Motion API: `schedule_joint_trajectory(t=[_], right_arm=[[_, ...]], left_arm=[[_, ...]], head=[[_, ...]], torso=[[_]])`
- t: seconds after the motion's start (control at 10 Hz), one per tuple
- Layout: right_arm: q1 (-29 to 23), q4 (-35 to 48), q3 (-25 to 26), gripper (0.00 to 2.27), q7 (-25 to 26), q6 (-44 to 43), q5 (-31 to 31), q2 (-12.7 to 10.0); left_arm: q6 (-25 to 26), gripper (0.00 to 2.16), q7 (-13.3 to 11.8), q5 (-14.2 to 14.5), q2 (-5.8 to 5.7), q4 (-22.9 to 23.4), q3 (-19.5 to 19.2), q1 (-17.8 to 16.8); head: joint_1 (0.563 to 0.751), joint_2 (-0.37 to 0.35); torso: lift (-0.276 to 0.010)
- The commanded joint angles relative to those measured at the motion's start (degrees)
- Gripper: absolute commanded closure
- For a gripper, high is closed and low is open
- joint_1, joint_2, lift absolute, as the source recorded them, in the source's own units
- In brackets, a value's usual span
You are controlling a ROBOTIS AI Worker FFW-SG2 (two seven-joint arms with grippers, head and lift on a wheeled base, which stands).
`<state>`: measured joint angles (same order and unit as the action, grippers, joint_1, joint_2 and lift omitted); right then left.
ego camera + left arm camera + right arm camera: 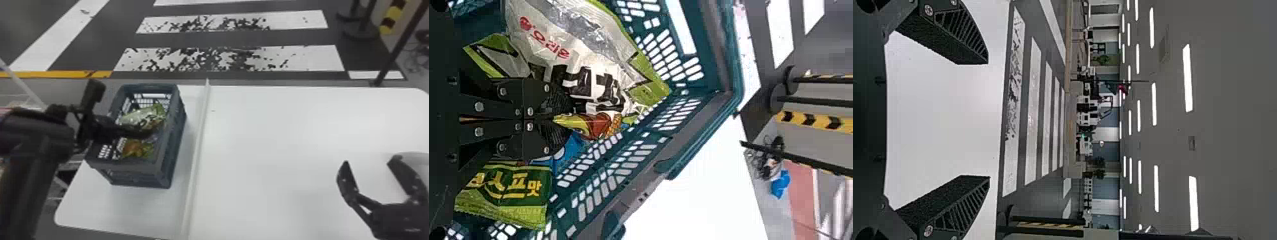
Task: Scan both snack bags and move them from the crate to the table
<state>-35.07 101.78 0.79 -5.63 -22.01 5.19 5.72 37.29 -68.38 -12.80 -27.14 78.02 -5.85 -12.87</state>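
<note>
- worn white crosswalk stripes [319,59] on dark floor [223,39]
- yellow floor line [38,74]
- yellow-and-black striped post [814,121]
- tangled cables [763,161]
- lit ceiling lights [1188,77]

From my head I look forward and down over the table [287,127], its far edge and near left corner in sight. My left wrist camera peers closely into the crate [175,137], slanting down and out beyond its rim. My right wrist camera looks from low over the table's right part, nearly level past the far edge. Head and left wrist share the crate; all three seem to share striped floor [319,57].
</note>
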Motion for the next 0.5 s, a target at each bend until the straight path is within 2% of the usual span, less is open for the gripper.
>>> schedule_joint_trajectory(t=[0.0, 0.4], right_arm=[[0.0, 0.0, 0.0, 0.11, 0.0, 0.0, 0.0, 0.0], [-0.1, 0.2, -0.1, 0.12, 0.0, -0.2, 0.0, -0.1]], left_arm=[[0.1, 2.13, -0.8, 4.5, -1.07, 1.3, -3.2, 0.8], [-2.2, 2.13, -2.3, 10.2, -1.16, 0.7, -7.4, 1.8]], head=[[0.695, 0.157], [0.695, 0.177]], torso=[[-0.088], [-0.088]])
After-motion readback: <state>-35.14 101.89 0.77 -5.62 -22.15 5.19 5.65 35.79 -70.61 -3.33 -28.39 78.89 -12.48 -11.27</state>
